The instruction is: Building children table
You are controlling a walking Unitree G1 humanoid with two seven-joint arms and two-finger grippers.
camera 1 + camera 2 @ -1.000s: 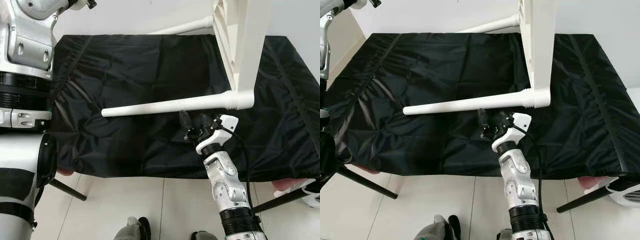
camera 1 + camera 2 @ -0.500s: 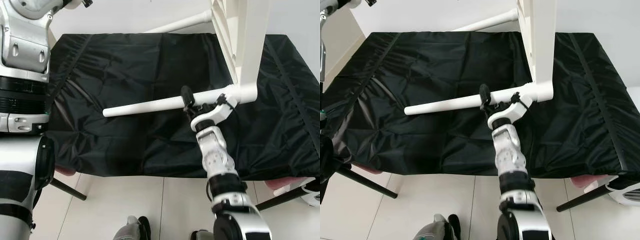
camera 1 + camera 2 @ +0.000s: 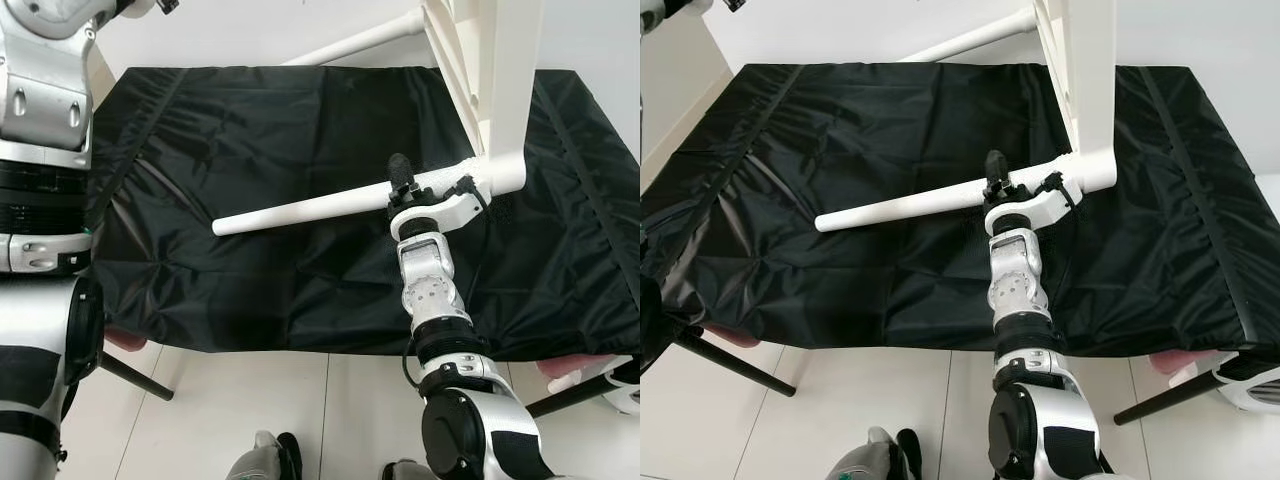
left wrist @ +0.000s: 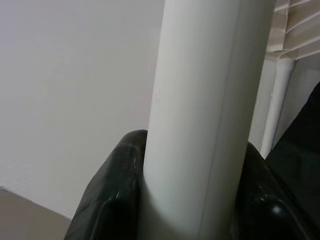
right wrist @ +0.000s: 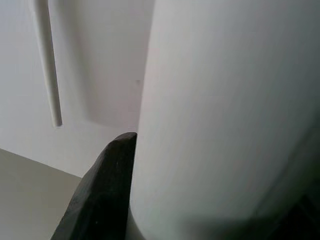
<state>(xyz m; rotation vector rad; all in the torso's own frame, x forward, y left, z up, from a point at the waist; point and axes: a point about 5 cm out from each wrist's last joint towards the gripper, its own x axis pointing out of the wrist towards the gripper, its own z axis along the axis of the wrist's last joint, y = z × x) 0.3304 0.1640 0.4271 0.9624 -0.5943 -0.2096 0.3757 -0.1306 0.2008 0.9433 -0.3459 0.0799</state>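
- A black cloth (image 3: pixel 280 150) covers the tabletop, wrinkled across its whole surface; its dark support legs (image 3: pixel 135 378) angle down to the tiled floor (image 3: pixel 250 400) at both front corners.
- The white children's table (image 3: pixel 495 90) stands on edge over the right half of the cloth, its flat top upright.
- Two of its white legs can be counted: a near leg (image 3: pixel 320 205) that juts out to the robot's left above the cloth, and a far leg (image 3: pixel 355 42) pointing the same way at the back.
- The right tool (image 3: pixel 408 190) sits at the near leg, close to where the leg meets the table corner; one black finger (image 3: pixel 400 170) rises behind the leg, and the right wrist view shows the fingers closed around the white tube (image 5: pixel 225 115).
- The left arm (image 3: pixel 45 120) is raised at the left edge; in the left wrist view the left tool (image 4: pixel 192 200) clamps a white tube (image 4: pixel 210 100) between its two fingers.
- The near leg crosses in front of the cloth's middle.
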